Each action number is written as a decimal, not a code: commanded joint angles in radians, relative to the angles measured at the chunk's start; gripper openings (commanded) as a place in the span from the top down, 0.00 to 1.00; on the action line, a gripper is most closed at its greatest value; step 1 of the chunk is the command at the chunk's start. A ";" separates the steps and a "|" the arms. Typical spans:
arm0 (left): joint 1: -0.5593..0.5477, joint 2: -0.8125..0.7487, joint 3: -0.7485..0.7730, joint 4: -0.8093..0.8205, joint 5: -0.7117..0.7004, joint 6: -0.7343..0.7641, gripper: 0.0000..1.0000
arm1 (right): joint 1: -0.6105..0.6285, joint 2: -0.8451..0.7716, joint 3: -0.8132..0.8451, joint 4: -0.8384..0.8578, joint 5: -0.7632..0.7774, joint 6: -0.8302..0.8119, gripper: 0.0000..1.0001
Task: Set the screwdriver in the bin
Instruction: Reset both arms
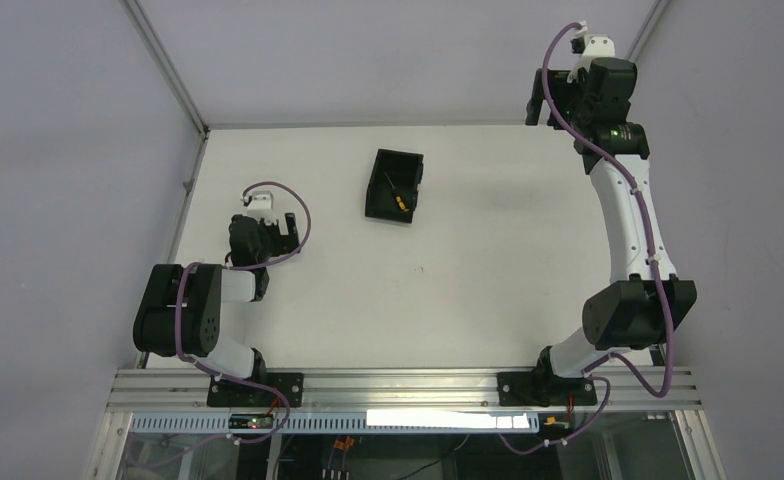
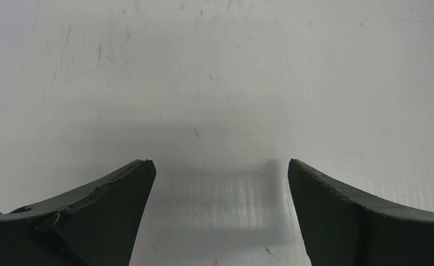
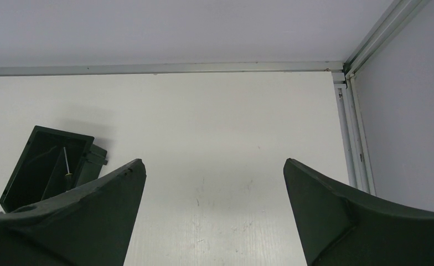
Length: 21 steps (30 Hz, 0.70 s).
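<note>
Left wrist view: the left claw (image 2: 220, 163) hangs released over the scuffed white tabletop (image 2: 215, 66), with nothing between its fingers.

Right wrist view: the right claw (image 3: 213, 161) is likewise spread and empty. Ahead and to its left sits the small black rectangular plastic bin (image 3: 24, 177). The slim silver-shafted screwdriver (image 3: 66, 162) lies inside, roughly along the bin's length.

Top view: the bin stands well apart from both claws, the left one nearer. The task looks done.
</note>
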 commanded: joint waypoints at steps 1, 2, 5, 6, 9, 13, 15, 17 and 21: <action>-0.009 -0.020 0.000 0.028 -0.020 -0.004 0.01 | -0.001 -0.014 0.015 0.004 -0.038 0.004 0.01; -0.009 -0.021 0.000 0.028 -0.020 -0.004 0.01 | -0.002 -0.013 0.014 0.004 -0.037 0.005 0.01; -0.009 -0.021 0.000 0.028 -0.020 -0.004 0.01 | -0.001 -0.014 0.012 0.005 -0.034 0.008 0.01; -0.009 -0.020 0.000 0.028 -0.020 -0.004 0.01 | -0.001 -0.018 0.005 0.010 -0.034 0.008 0.01; -0.009 -0.020 0.000 0.027 -0.020 -0.004 0.01 | -0.005 -0.024 -0.007 0.020 -0.029 0.012 0.01; -0.009 -0.021 0.000 0.028 -0.020 -0.004 0.01 | -0.008 -0.021 -0.010 0.021 -0.028 0.016 0.01; -0.009 -0.020 0.000 0.028 -0.020 -0.004 0.01 | -0.009 -0.019 -0.006 0.019 -0.027 0.019 0.01; -0.009 -0.020 0.000 0.028 -0.021 -0.004 0.01 | -0.009 -0.021 -0.008 0.023 -0.024 0.022 0.01; -0.009 -0.021 0.000 0.029 -0.019 -0.004 0.01 | -0.009 -0.022 -0.014 0.035 -0.023 0.028 0.01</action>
